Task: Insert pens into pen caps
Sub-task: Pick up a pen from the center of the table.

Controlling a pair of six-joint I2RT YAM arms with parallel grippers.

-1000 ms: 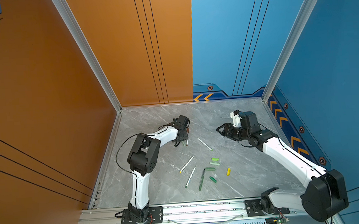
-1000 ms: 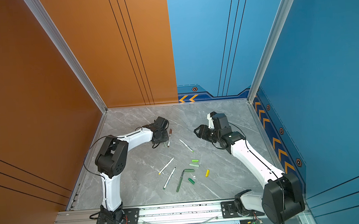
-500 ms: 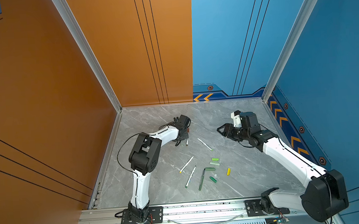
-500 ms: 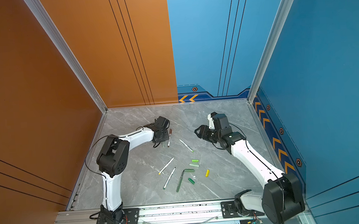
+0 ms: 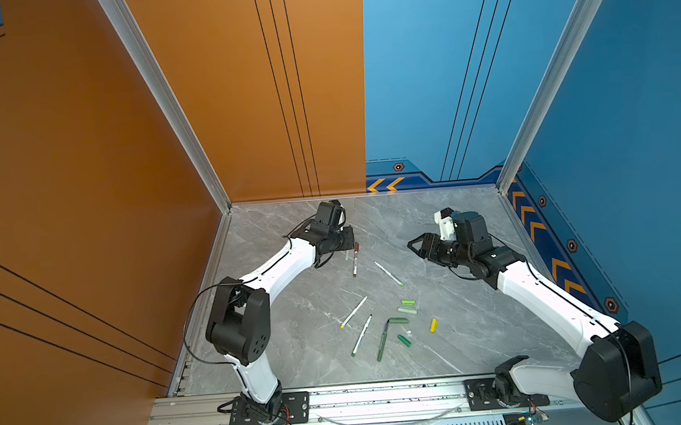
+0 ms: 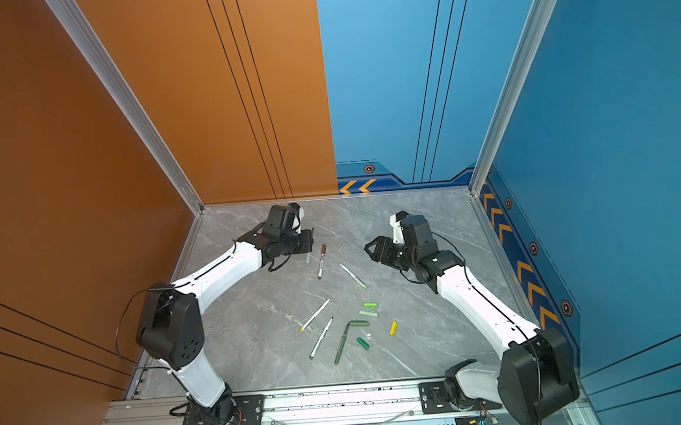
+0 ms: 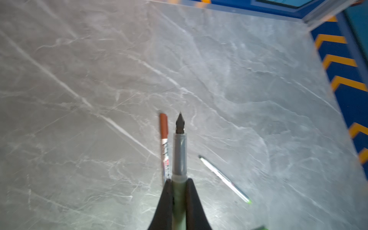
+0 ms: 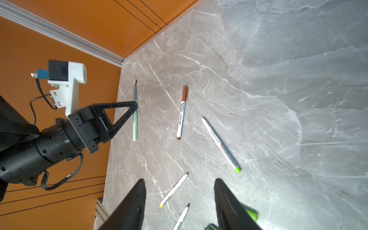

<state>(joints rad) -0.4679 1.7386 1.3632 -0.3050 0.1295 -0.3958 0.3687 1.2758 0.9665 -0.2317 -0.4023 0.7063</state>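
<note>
- Changed against a second ago: left gripper (image 7: 179, 182) now clamped tight on the sage-green pen (image 7: 179, 155), left elbow swung lower and outward. Right arm barely shifted.
- Grip taken mid-barrel, with matte black fingers (image 7: 166, 201) pressing from both sides and the dark nib exposed ahead. Judged as a hold leaving the nib end free for a cap.
- Clearance between held pen and tabletop (image 5: 466, 336): lifted well clear.
- Right gripper (image 8: 179, 182) empty, parted roughly halfway, hovering well apart from the caps. Judged as standing by to fetch the matching cap.
- Brown pen (image 8: 181, 115) flat just beside the held one, brown cap already seated.
- Four uncapped pens flat and apart on the tabletop: light-green-tipped pen (image 8: 219, 142), yellow-tipped pen (image 5: 354, 312), dark-green-tipped pen (image 5: 362, 335), all-dark-green pen (image 5: 382, 342).
- Loose caps clustered nearer the rail: bright green cap (image 5: 408, 301), pale green cap (image 5: 407, 310), two dark green caps (image 5: 398, 320), yellow cap (image 5: 433, 325).
- Materials: slim, round, smooth plastic barrels, likely to roll on the polished marble-pattern surface. Caps short, stubby, hollow tubes, so expect precise axial alignment at insertion.
</note>
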